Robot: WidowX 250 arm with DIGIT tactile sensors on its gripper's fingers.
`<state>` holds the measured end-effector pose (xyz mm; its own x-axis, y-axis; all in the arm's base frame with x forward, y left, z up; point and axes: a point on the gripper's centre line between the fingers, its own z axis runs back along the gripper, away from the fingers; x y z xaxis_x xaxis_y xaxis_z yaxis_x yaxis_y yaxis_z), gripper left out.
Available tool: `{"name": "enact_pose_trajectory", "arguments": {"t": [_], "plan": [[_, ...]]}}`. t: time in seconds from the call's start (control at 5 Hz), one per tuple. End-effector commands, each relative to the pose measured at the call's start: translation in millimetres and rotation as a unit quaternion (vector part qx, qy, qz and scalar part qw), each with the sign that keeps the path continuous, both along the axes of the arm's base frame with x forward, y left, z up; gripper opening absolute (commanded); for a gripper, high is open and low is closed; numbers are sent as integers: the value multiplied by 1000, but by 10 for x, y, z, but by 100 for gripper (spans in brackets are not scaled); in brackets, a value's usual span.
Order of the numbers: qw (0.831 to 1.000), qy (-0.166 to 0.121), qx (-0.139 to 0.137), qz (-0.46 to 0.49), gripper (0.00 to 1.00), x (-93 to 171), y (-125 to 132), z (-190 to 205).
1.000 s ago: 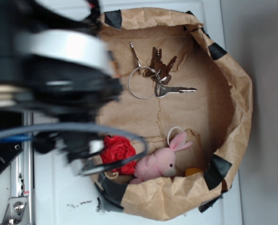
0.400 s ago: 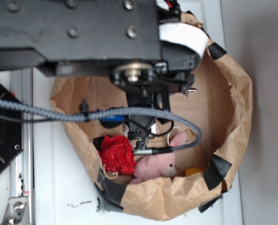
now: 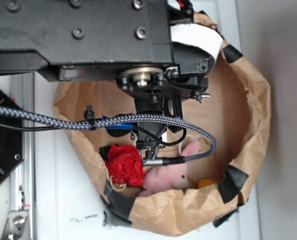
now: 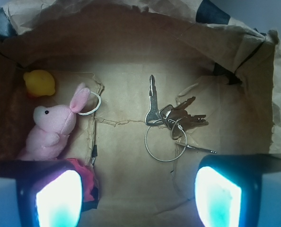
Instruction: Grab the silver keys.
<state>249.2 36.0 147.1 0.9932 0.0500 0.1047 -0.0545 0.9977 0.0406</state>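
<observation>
Since a second ago my arm has swung over the paper bag (image 3: 248, 90), jaws wide above the silver keys (image 4: 171, 120) lying flat mid-floor, and I judge closing could pinch only the thin wire ring (image 4: 165, 144) and slip off.

Silver keys (image 4: 171, 124) on wire ring, flat on bag floor

Black metal arm (image 3: 88, 35) — silver screws, braided grey cable (image 3: 48, 122), white band (image 3: 196, 40); pale glowing fingers (image 4: 60, 198).
</observation>
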Motion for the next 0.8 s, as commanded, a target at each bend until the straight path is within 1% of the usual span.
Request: {"name": "enact_pose_trajectory", "arguments": {"t": [0.0,0.2,0.4,0.6], "plan": [[997,-40,31,-58,100,114,-27,-201],[995,-38,35,-85,100,112,-67,-395],[994,-24,43,-100,100,168,-31,-607],[995,4,26,-101,100,268,110,-688]]}}
